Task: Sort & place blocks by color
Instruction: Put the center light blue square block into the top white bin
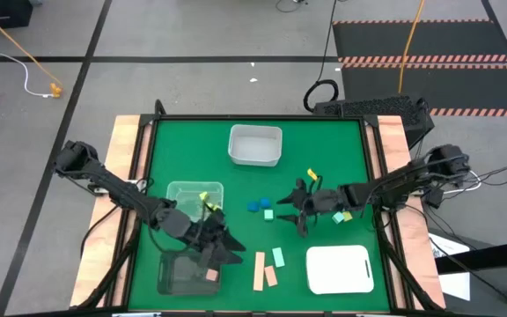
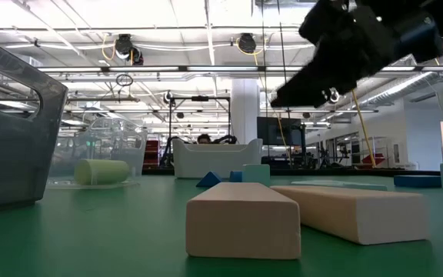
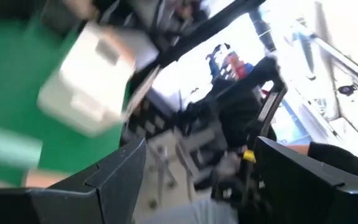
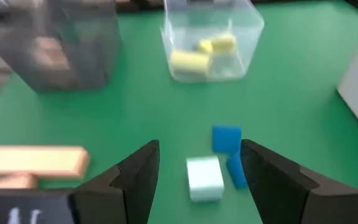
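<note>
Your right gripper [image 4: 199, 180] hangs spread and empty over the mint cube [image 4: 204, 177] and blue blocks [image 4: 227, 138] mid-table, lined up for a pick. Your left gripper [image 1: 221, 249], fingers parted and empty, sits at seven o'clock beside the dark tray [image 1: 172, 277] holding a tan-pink block [image 1: 211, 276]

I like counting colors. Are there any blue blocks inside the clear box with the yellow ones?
No. In the right wrist view the clear box holds only yellow blocks, and the blue blocks lie outside it on the green table.
</note>
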`<state>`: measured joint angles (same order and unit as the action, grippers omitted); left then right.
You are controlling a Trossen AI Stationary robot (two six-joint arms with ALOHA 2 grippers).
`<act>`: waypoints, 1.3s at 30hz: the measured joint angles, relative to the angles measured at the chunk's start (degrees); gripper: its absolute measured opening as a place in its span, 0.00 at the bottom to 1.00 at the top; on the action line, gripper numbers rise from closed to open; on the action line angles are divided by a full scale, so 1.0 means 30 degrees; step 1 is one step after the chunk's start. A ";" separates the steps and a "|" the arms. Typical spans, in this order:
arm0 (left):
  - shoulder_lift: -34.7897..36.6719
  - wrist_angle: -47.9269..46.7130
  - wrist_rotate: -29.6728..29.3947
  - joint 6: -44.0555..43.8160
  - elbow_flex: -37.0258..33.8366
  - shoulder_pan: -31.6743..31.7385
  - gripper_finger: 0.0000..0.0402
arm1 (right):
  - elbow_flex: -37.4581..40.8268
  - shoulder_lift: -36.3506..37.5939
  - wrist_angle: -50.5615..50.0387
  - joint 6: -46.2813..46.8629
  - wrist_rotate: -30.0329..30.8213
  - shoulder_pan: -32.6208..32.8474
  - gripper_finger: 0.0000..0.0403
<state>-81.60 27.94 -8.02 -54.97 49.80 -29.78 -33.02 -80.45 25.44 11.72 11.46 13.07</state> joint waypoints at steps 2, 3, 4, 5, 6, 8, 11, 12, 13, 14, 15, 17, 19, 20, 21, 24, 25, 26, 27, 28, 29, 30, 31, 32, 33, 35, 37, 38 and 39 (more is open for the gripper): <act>0.0000 0.0832 -0.0690 0.1540 0.0000 -0.0051 0.74 | 0.0000 -0.0892 0.0168 0.0393 0.0641 0.0430 0.53; 0.0000 0.1170 -0.1068 0.2227 0.0000 -0.0051 0.74 | 0.0000 -0.1311 0.0401 0.0618 0.0668 0.0574 0.53; 0.0000 0.1549 -0.1476 0.2828 0.0000 -0.0045 0.74 | 0.0000 -0.1798 0.0693 0.0857 0.0716 0.0704 0.53; 0.0000 0.1966 -0.1826 0.3402 0.0000 -0.0042 0.74 | 0.0000 -0.2356 0.1195 0.0989 0.0716 0.0804 0.53; 0.0000 0.2375 -0.2123 0.3861 0.0000 -0.0029 0.74 | 0.0000 -0.2849 0.1751 0.1020 0.0729 0.0826 0.53; 0.0000 0.2988 -0.2480 0.4742 0.0000 -0.0044 0.74 | 0.0000 -0.3857 0.2741 0.0745 0.0767 0.0826 0.53; 0.0000 0.3598 -0.2804 0.5578 0.0000 -0.0051 0.74 | -0.0006 -0.5048 0.4230 0.0348 0.1198 0.0588 0.53; 0.0000 0.3769 -0.2866 0.5699 0.0000 -0.0048 0.74 | -0.0008 -0.5413 0.4596 0.0362 0.1244 0.0445 0.53; 0.0000 0.3876 -0.2882 0.5848 0.0000 -0.0051 0.74 | -0.0007 -0.5745 0.4941 0.0361 0.1247 0.0300 0.53; 0.0000 0.3954 -0.2907 0.5974 0.0000 -0.0044 0.74 | -0.0007 -0.6092 0.5442 0.0361 0.1248 0.0186 0.53; 0.0000 0.4026 -0.2926 0.6052 0.0000 -0.0044 0.74 | -0.0009 -0.6391 0.5855 0.0359 0.1248 0.0044 0.53; 0.0000 0.4073 -0.2926 0.6183 0.0000 -0.0044 0.74 | -0.0203 -0.6929 0.6178 0.0355 0.1137 -0.0225 0.53; 0.0000 0.4074 -0.2919 0.6247 0.0000 -0.0050 0.74 | -0.0521 -0.7505 0.6135 0.0361 0.0772 -0.0457 0.53; 0.0000 0.4081 -0.2919 0.6248 0.0000 -0.0046 0.74 | -0.0703 -0.7773 0.6062 0.0367 0.0366 -0.0527 0.53; 0.0000 0.4074 -0.2919 0.6248 0.0000 -0.0044 0.74 | -0.0901 -0.8080 0.6012 0.0361 -0.0047 -0.0592 0.53; 0.0000 0.4066 -0.2919 0.6236 0.0000 -0.0044 0.74 | -0.1292 -0.8769 0.5978 0.0353 -0.0387 -0.0606 0.53; 0.0000 0.4066 -0.2919 0.6241 0.0000 -0.0044 0.74 | -0.1364 -0.8903 0.5973 0.0361 -0.0391 -0.0602 0.53; 0.0000 0.4062 -0.2919 0.6233 0.0000 -0.0044 0.74 | -0.1369 -0.8995 0.5957 0.0361 -0.0388 -0.0603 0.53; 0.0000 0.4059 -0.2919 0.6162 0.0000 -0.0044 0.74 | -0.1369 -0.9026 0.5917 0.0361 -0.0354 -0.0617 0.53; 0.0000 0.4059 -0.2930 0.6120 0.0000 0.0007 0.74 | -0.1369 -0.9026 0.5876 0.0361 -0.0347 -0.0624 0.52; 0.0000 0.4048 -0.2992 0.6028 0.0000 0.0070 0.74 | -0.1369 -0.9026 0.5784 0.0361 -0.0341 -0.0624 0.50; 0.0000 0.4014 -0.3038 0.5728 0.0000 0.0133 0.74 | -0.1369 -0.9008 0.5671 0.0361 -0.0340 -0.0624 0.48; 0.0000 0.3946 -0.3069 0.5264 0.0000 0.0235 0.74 | -0.1369 -0.8963 0.5419 0.0361 -0.0345 -0.0616 0.45; 0.0000 0.3796 -0.3088 0.4760 0.0000 0.0350 0.74 | -0.1362 -0.8953 0.5278 0.0363 -0.0327 -0.0616 0.41; 0.0000 0.3595 -0.3123 0.4424 0.0000 0.0464 0.74 | -0.1369 -0.8946 0.5264 0.0357 -0.0347 -0.0616 0.36; -0.0015 0.3375 -0.3344 0.4280 0.0000 0.0744 0.74 | -0.1369 -0.8931 0.5242 0.0358 -0.0374 -0.0616 0.29; -0.0015 0.3366 -0.3429 0.4631 0.0000 0.1096 0.74 | -0.1369 -0.8931 0.5257 0.0371 -0.0377 -0.0616 0.29; -0.0015 0.3359 -0.3426 0.4801 0.0000 0.1290 0.74 | -0.1369 -0.8884 0.5257 0.0443 -0.0377 -0.0616 0.29; -0.0015 0.3297 -0.3429 0.4920 0.0000 0.1499 0.74 | -0.1369 -0.8754 0.5164 0.0522 -0.0409 -0.0624 0.29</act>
<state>-81.65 37.83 -18.31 -40.21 49.80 -25.28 -37.12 -106.71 40.93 13.28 10.23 11.20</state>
